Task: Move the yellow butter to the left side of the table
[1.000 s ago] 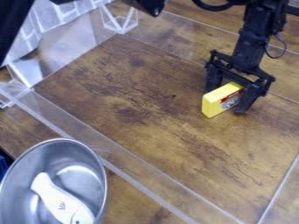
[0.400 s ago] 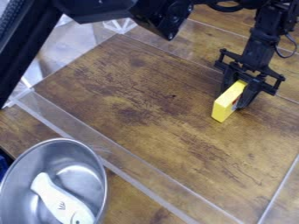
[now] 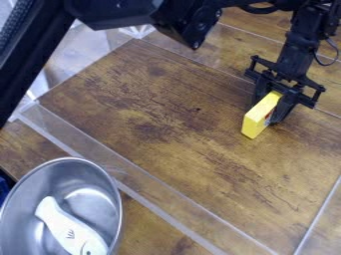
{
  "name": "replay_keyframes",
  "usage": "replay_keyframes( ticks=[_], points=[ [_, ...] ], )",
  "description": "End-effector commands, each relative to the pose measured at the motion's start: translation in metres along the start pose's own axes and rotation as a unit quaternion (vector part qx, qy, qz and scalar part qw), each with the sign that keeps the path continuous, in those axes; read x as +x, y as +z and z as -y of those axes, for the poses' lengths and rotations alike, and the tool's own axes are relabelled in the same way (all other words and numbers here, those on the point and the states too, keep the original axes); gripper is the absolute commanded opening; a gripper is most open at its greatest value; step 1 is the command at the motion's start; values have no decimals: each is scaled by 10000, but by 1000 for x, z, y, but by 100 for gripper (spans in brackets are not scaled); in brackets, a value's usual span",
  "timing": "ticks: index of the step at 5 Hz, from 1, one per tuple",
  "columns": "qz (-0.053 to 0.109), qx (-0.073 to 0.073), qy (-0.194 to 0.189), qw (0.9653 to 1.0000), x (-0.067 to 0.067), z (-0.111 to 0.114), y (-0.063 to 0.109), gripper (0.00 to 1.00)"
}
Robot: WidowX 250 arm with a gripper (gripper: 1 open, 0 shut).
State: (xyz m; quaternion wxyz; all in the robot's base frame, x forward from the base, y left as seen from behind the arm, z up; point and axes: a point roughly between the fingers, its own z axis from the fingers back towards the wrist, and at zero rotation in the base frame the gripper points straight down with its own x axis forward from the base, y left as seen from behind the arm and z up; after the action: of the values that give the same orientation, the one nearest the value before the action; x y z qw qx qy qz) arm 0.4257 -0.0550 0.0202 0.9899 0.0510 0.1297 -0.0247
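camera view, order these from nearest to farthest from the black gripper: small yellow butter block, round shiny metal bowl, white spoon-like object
1. Small yellow butter block: in the black gripper, right side of the table.
2. Round shiny metal bowl: lower-left corner, beyond the clear edging.
3. White spoon-like object: inside the bowl, toward its lower middle.

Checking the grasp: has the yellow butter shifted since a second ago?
Yes. The yellow butter has turned narrower in the end effector and sits slightly right, farther from the metal bowl.
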Motion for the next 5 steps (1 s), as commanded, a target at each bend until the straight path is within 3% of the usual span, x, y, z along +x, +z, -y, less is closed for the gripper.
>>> replay_keyframes(
  ticks=[1,5],
  points=[
    [-40,7,198,9998,2,-20,-4,0],
    [-238,5,314,9992,0,-33,-7,0]
  ],
)
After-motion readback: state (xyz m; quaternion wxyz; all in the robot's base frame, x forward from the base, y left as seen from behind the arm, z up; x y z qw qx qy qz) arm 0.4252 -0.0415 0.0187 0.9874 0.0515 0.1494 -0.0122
